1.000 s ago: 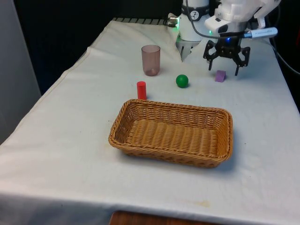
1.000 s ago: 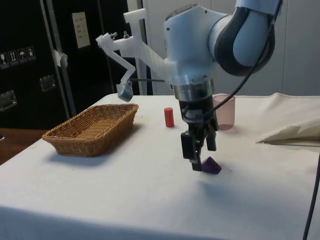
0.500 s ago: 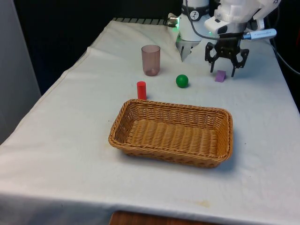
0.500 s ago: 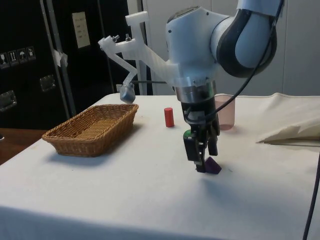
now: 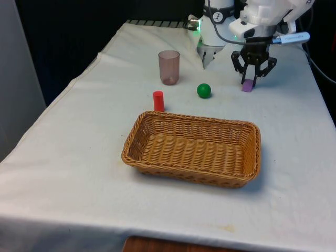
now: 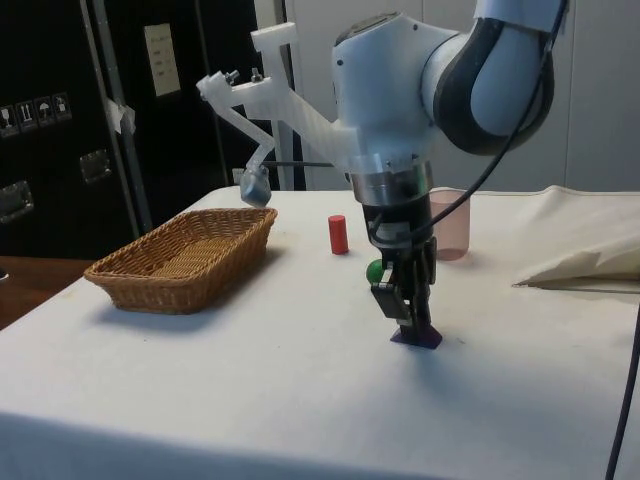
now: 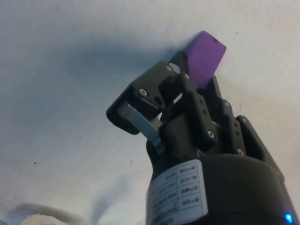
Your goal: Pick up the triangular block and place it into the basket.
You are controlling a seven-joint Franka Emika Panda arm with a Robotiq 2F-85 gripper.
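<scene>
Gripper (image 6: 412,325) covered most of the purple block (image 6: 417,338) in side view; green ball (image 6: 374,270) partly hidden behind the fingers. Cup (image 6: 452,222) slightly hidden by the arm. Block's contact with cloth clear.

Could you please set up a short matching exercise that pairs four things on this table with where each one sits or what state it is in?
Things:
1. purple triangular block
2. green ball
3. red cylinder
4. basket

Places or states:
A. stands upright just beyond the basket's far corner
B. holds nothing yet
C. sits on the cloth between the fingers of the gripper
D. lies between the pink cup and the block

Pairs: 1-C, 2-D, 3-A, 4-B
</scene>
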